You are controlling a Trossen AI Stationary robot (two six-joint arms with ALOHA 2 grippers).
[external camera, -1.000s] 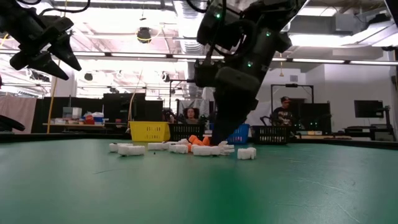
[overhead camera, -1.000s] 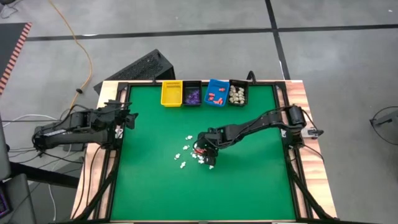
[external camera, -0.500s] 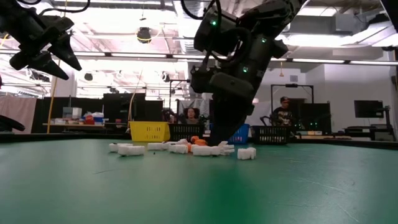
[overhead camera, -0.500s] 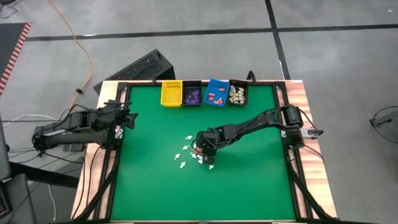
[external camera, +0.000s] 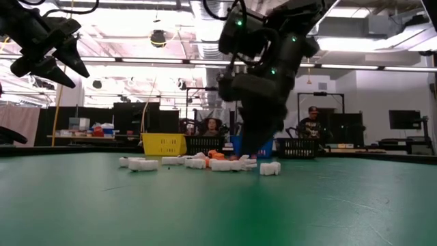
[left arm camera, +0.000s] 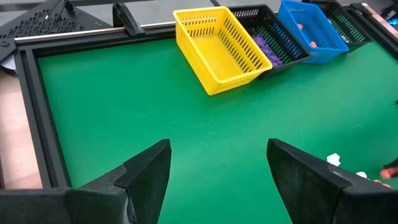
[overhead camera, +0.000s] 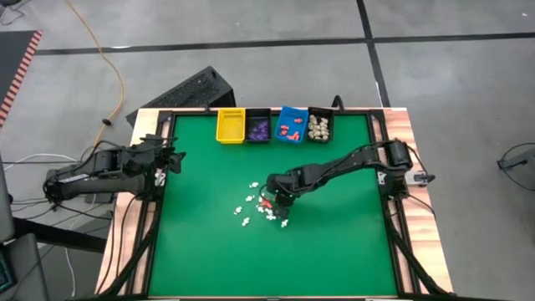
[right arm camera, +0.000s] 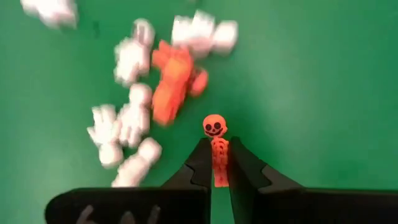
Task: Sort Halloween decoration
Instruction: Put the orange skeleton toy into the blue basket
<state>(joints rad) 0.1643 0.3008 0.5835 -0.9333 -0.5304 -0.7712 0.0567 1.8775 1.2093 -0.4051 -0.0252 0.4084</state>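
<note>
**Right claw pinching an orange skeleton at mid-table**

From my seat I see the green table [overhead camera: 334,242] filling the high view, framed by a dark rail. Along its far edge sit four bins in a row: a yellow bin [overhead camera: 230,125], a black bin holding purple pieces [overhead camera: 257,127], a blue bin [overhead camera: 291,124] with orange-red pieces inside, and another black bin with cream-beige pieces [overhead camera: 318,126].

My right arm reaches from the table's right side in to the middle, and the right gripper [right arm camera: 219,167] is down among the loose pieces there. In its wrist view both fingers are pressed against the sides of a small orange skeleton figurine [right arm camera: 216,140], its grinning head sticking out past the fingertips. So that claw is clamped on the skeleton. In the low view the gripper stands just over the pile, close to the table top.

The left gripper [left arm camera: 217,168] hangs over the table's left edge, well apart from the pile, its two fingers spread wide with nothing between them.

The unsorted Halloween decoration [overhead camera: 255,207] lies scattered at mid-table: mostly white figurines [right arm camera: 124,124], with one more orange piece [right arm camera: 173,81] lying just beyond the held skeleton, touching some white ones.

In the low view, two people sit in the room behind the bins.
</note>
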